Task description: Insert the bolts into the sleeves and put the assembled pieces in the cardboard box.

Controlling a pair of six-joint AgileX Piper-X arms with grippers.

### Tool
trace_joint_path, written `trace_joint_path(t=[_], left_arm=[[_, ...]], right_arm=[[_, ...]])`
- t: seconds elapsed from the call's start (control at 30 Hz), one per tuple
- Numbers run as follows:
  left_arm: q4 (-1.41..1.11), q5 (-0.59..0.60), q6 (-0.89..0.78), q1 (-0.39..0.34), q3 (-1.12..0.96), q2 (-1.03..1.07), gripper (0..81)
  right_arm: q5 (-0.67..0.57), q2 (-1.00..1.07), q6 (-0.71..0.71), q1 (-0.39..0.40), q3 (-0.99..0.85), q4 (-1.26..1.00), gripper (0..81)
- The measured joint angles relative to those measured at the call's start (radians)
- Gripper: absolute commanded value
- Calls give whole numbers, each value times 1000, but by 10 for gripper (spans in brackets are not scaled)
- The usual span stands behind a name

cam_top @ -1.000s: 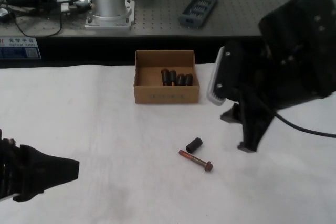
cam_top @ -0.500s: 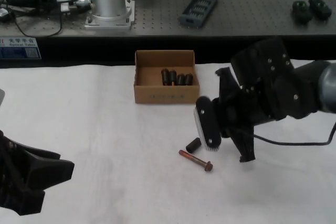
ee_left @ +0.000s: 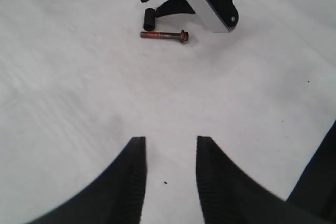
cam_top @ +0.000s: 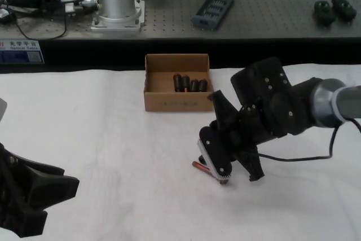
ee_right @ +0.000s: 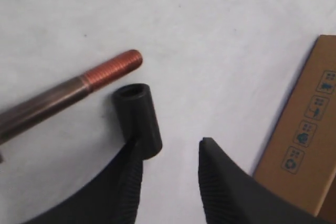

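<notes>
Sleeve (ee_right: 137, 119), short and black, on its side on the white worktop (ee_right: 220, 19), one end right at the tip of one of the right gripper's (ee_right: 170, 148) fingers (ee_right: 226, 187), spread apart and low over the surface. Off-centre in the gap, so likely to be pressed down or flicked aside rather than caught if closed from here. Just beside it, bolt (ee_right: 73, 93), threaded end near the sleeve's mouth, easily set rolling by a knock. Beyond, cardboard box (ee_right: 299, 129) with assembled pieces (cam_top: 189, 84) inside. Well apart, left gripper (ee_left: 170, 145), fingers likewise spread, holding nothing.
</notes>
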Motion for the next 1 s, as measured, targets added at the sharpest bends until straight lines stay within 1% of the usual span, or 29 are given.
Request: trace_joint_path(t=[0.2,0.37,0.43,1.0], left_arm=[[10,-8,22,0,19,0,243],[13,-64,35,0,25,0,243],[13,-73,35,0,25,0,243],[13,-85,35,0,25,0,243]], right_arm=[[-3,20,-3,0,-39,43,295],[-3,27,-36,0,-42,111,295],[-23,27,-41,0,-42,136,295],[-42,27,-86,9,-44,142,295]])
